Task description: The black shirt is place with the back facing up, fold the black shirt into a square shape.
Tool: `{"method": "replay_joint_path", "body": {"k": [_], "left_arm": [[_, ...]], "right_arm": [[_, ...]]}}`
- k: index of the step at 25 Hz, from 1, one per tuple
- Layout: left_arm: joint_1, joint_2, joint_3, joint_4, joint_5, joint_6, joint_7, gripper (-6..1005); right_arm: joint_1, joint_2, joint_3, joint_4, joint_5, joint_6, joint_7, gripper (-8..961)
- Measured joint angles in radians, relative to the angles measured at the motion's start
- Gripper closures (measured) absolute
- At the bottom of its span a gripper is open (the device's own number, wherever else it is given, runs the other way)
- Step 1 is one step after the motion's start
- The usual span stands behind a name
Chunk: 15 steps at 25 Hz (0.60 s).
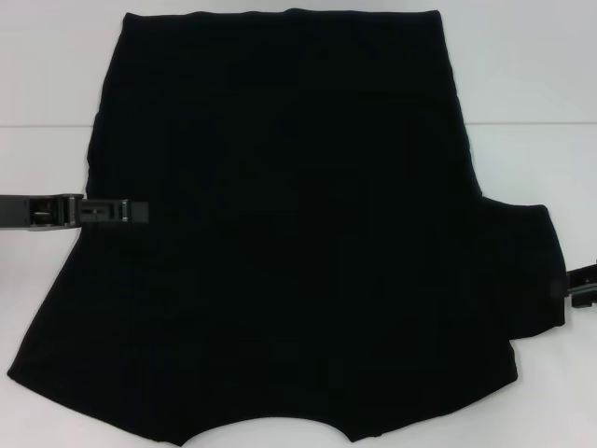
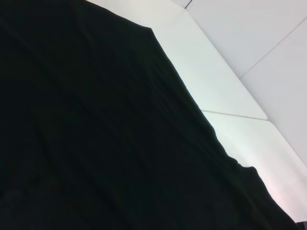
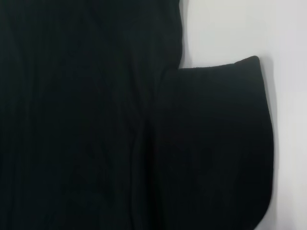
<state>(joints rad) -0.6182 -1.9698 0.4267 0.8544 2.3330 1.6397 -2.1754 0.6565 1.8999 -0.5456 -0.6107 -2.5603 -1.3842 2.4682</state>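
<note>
The black shirt [image 1: 289, 224] lies flat on the white tabletop [image 1: 522, 65], plain side up, no lettering showing, covering most of the work area. Collar cutout sits at the near edge, hem at the far edge. On the right the short sleeve [image 1: 522, 271] sticks out flat w/ a clean rounded edge; right wrist view shows it spread on the tabletop beside the body panel. On the left no separate sleeve outline shows; the edge runs as a slant from near-left corner up to the far side, so the left sleeve may be already turned in, but black on black I can't tell for sure. Left gripper [image 1: 117, 211] reaches in from the left, tip at the shirt's left edge about mid-height; whether its jaws are spread or pinching cloth can't be told. Right gripper [image 1: 580, 283] shows only as a bit at the right edge, just beside the sleeve end; jaw state can't be told either. Step in hand, my read: early side folds. Next move prob. needs right gripper to take the sleeve edge & carry it inward over the body, keeping cloth flat, no bunching.
</note>
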Motion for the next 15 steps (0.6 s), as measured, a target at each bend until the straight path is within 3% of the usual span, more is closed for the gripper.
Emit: {"method": "replay_joint_path", "body": {"k": [11,15], "left_arm": [[0.000,-0.006,0.000,0.000,-0.013,-0.009,0.002,305],[0.000,-0.008,0.000,0.000,-0.014,-0.009,0.002,304]], "right_arm": [[0.011,0.009,0.005,0.035,0.010,0.039,-0.004,507],[0.014,0.009,-0.005,0.035,0.005,0.039,-0.003,657]]}}
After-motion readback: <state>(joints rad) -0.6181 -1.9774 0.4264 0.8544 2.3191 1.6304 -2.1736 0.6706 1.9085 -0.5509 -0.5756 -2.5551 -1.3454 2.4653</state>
